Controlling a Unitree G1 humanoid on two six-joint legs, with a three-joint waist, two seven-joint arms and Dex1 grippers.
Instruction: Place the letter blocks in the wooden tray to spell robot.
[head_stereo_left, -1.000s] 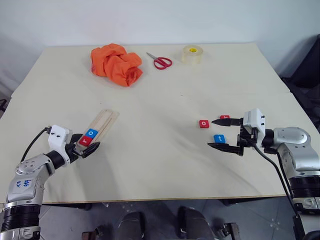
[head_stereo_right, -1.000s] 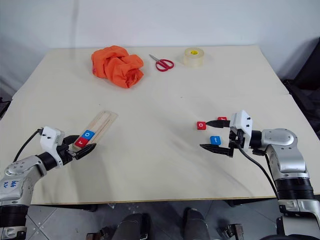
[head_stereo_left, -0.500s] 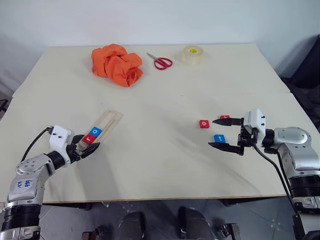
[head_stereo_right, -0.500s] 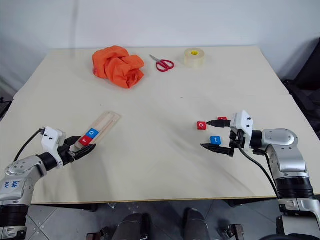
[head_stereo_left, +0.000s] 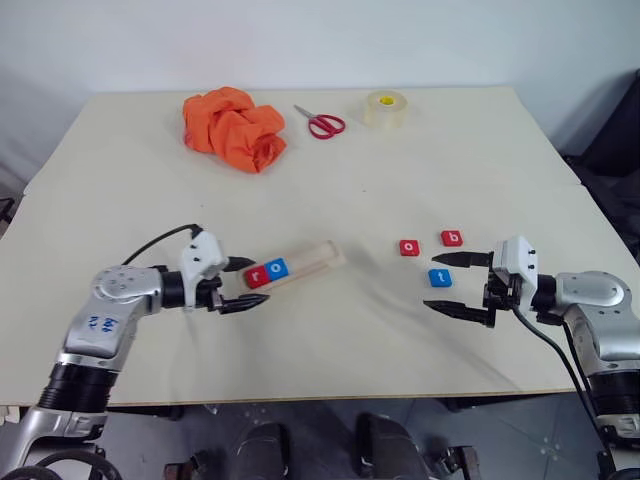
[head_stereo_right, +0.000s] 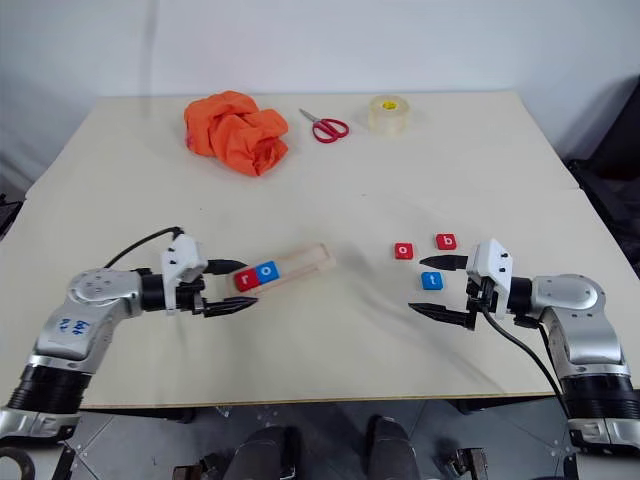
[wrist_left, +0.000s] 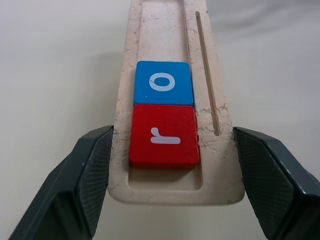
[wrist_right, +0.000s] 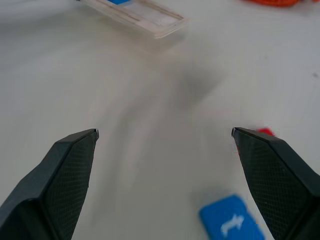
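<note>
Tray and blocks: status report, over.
Left gripper astride tray end; right gripper open. r, o seated. Three tiles loose. Nothing in the way.

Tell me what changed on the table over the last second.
The left gripper, its fingers at either side of the pale wooden tray's near end, swung towards the table's middle, turning the tray from a diagonal to nearly crosswise. The red r tile and blue o tile rode along in its groove. The open right gripper pulled back slightly. The red o, red b and blue t tiles stayed put.
</note>
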